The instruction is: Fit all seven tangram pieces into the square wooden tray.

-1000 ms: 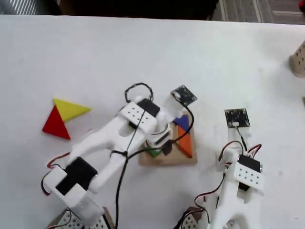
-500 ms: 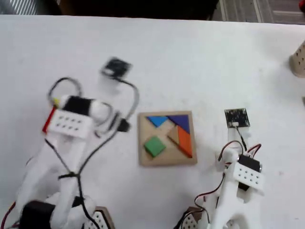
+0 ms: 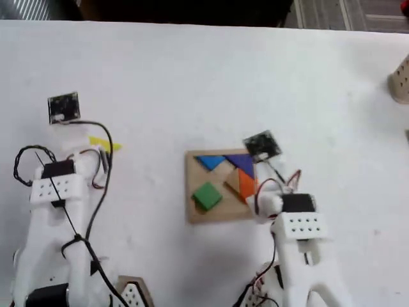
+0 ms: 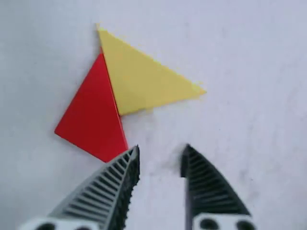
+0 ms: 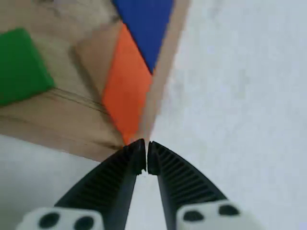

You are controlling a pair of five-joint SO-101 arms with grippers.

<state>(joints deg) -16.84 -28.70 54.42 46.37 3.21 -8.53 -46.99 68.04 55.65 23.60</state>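
My left gripper point(image 4: 159, 153) was spread, tips just beside red triangle point(image 4: 93, 117) on the table, well apart from tray point(image 5: 53, 120). Red's long edge lay against yellow triangle point(image 4: 139, 79), whose sharp tip pointed toward tray. Pieces looked thin, stiff, light: I'd pinch red across two edges. My right gripper point(image 5: 146, 155) was pressed shut at tray's corner

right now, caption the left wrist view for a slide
Open left gripper hovers near the touching red triangle and yellow triangle
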